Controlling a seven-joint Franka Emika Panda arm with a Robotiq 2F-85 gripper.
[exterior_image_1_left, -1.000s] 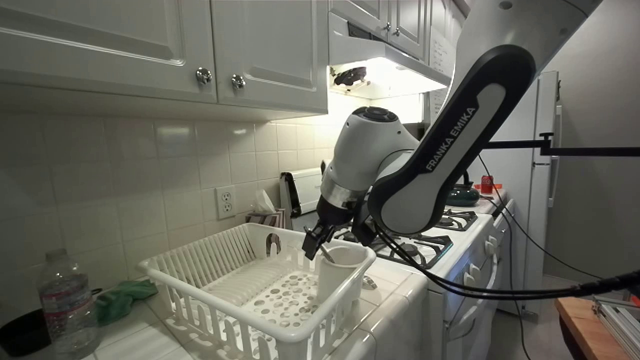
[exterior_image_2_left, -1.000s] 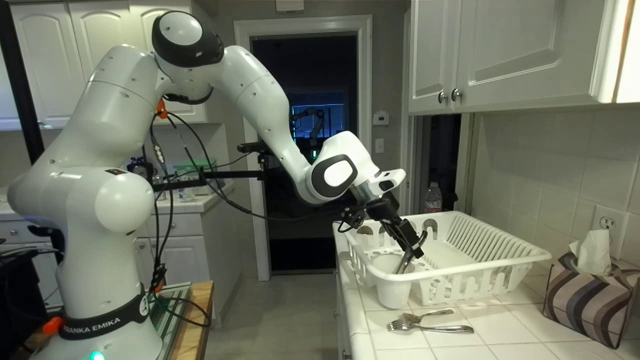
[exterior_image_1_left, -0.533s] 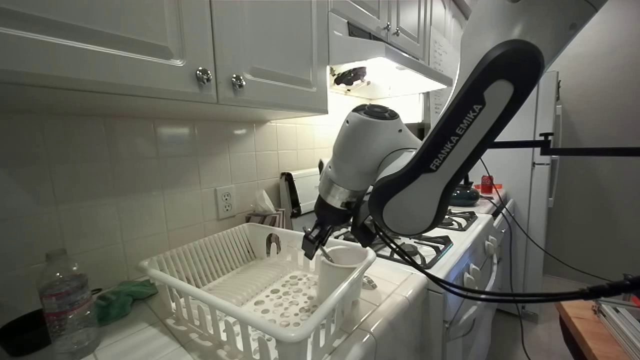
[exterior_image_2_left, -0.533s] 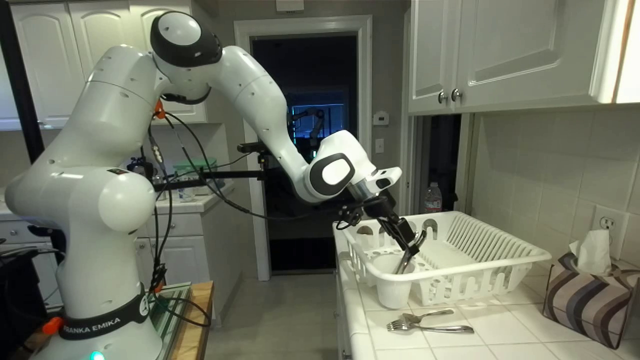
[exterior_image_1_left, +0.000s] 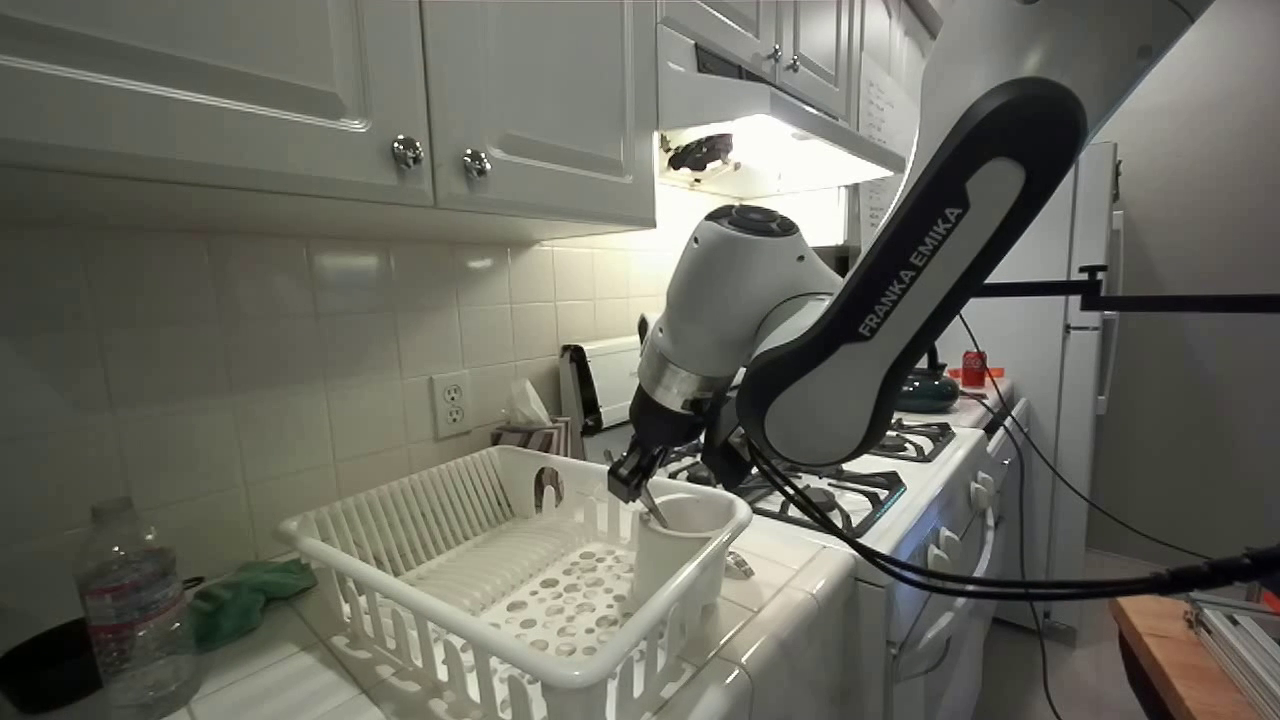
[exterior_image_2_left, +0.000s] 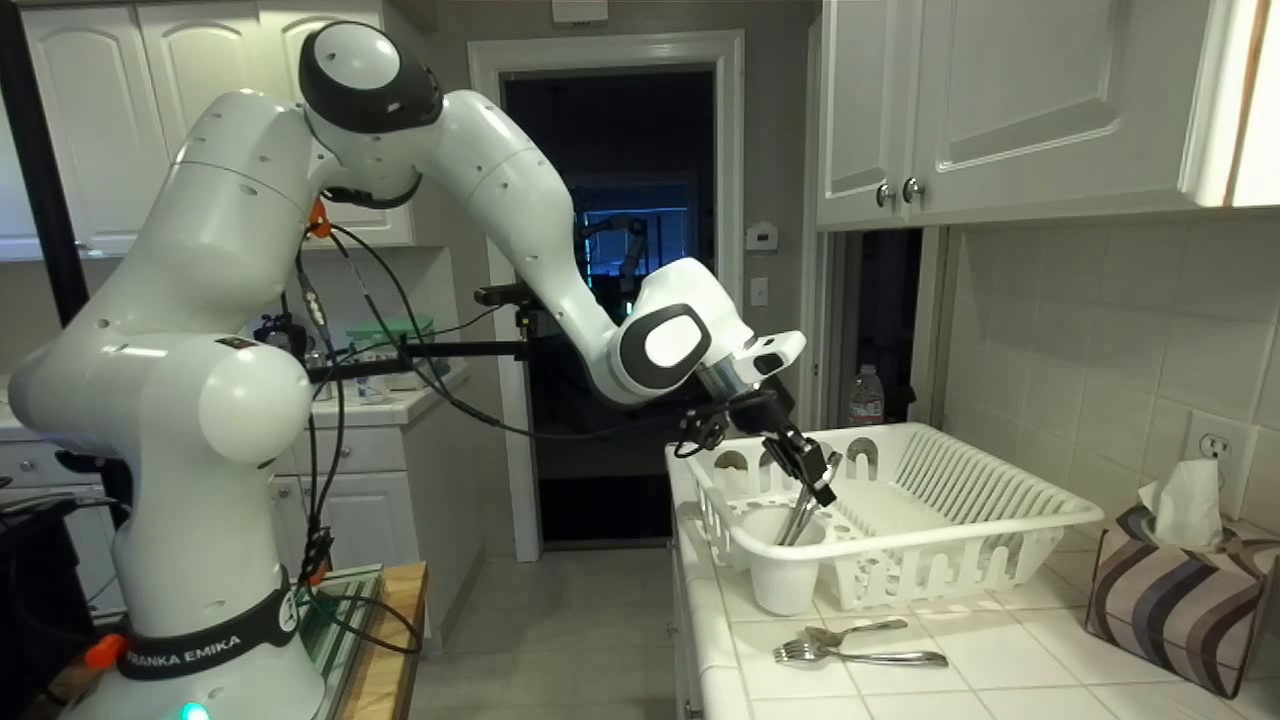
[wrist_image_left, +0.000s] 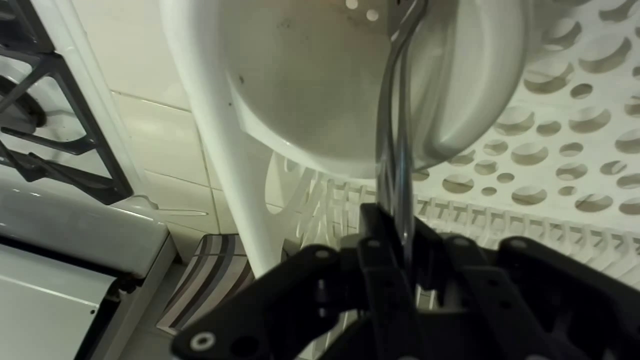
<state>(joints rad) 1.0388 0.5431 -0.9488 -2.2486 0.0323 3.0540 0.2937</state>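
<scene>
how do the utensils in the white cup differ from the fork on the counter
Pose: the utensils lean up out of the white cup, while the fork lies on the counter.
Grip: the gripper is closed on the utensils; it does not touch the fork.
Visible ends: the fork's tines show plainly; the utensils' lower ends are unclear.
Both look silvery and metallic.

Slim, shiny metal cutlery (wrist_image_left: 385, 135) is pinched between the fingers (wrist_image_left: 371, 225), slanting rather than upright. In the wrist view two narrow strips run side by side out of the grip with a gap between them; whether they are separate pieces cannot be told. Above the fingers, a short end shows. Below them, the lower part leans inside the white utensil cup (exterior_image_1_left: 660, 560), which stands mouth up.
</scene>
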